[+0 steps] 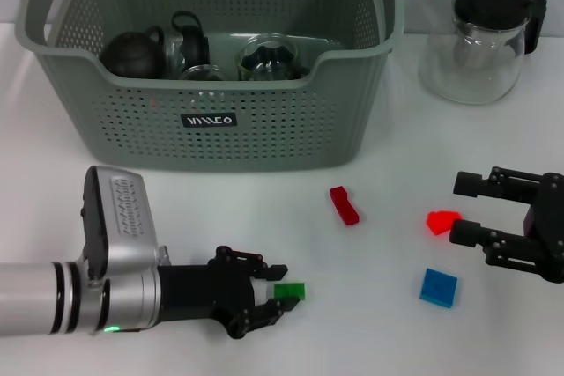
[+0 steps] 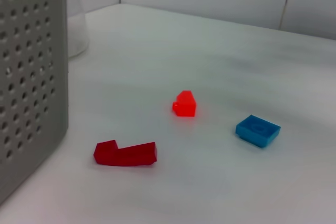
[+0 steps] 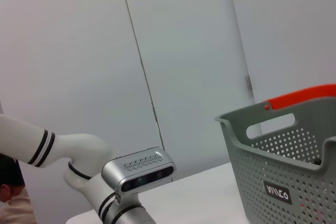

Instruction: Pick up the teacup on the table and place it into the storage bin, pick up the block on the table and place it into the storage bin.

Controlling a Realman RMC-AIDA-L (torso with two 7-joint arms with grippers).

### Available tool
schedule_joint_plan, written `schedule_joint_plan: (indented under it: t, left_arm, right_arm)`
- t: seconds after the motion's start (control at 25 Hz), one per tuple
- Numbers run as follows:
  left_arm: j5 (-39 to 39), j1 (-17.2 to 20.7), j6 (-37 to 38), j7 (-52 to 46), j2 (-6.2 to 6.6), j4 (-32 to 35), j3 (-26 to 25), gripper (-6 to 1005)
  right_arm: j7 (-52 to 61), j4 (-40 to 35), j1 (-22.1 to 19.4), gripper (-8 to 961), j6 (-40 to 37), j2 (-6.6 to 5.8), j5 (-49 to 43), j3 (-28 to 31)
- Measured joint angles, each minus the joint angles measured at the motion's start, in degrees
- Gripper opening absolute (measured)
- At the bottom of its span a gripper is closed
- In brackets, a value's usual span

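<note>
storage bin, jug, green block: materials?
Storage bin: looks like matte grey-green moulded plastic, with perforated walls. Jug: clear glass by its transparency, with a black, probably plastic lid. Green block, between the left end effector's fingers: apparently glossy plastic.

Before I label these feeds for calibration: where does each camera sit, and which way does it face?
Head: looks down on the storage bin, both grippers, left around a green block, right.
Left wrist: low over the table, facing the dark red block; no fingers shown.
Right wrist: looks sideways at the left arm.
All three show the bin.
</note>
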Motion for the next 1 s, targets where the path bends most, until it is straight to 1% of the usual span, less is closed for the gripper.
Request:
schedule_joint_plan:
  t: [0.36,0.48,0.56,0.6,0.72,0.8,0.88,0.96,1.0]
  left_arm:
    - [1.1,-0.1,0.6,-1.1,0.12,0.9,0.4,341]
    - [1.0,0.8,4.4,-2.1,0.12,3.1,-1.5,268]
    - [1.0,1.1,9.5,-3.2,0.37,4.6,-4.9,215]
    - [0.9,1.0,13.6,-4.1,0.71,5.5,-8.3,189]
    - [-0.2,0.3,24.4,-7.3,1.67,7.4,-19.2,201]
    - [-2.7,-0.8,29.8,-14.0,2.3,10.1,-27.7,210]
    - [-4.9,-2.1,30.4,-21.1,2.53,13.3,-32.0,218]
    - [-6.4,-3.4,28.9,-26.9,2.74,16.6,-33.9,226]
    - [-6.9,-4.4,26.9,-30.7,2.98,18.9,-34.4,230]
  right_arm:
    - [0.0,0.0,0.0,675,0.0,0.0,0.0,0.0]
    - [0.0,0.0,0.0,675,0.0,0.0,0.0,0.0]
    - [0.0,0.0,-0.1,675,0.0,0.0,0.0,0.0]
    - [0.0,0.0,-0.1,675,0.0,0.0,0.0,0.1]
    - [0.0,0.0,-0.1,675,0.0,0.0,0.0,0.1]
    - [0.0,0.0,0.0,674,0.0,0.0,0.0,0.2]
    - [0.0,0.0,0.0,674,0.0,0.0,0.0,0.2]
    - [0.0,0.0,0.1,674,0.0,0.0,0.0,0.2]
    - [0.0,0.0,0.1,674,0.1,0.01,0.0,0.2]
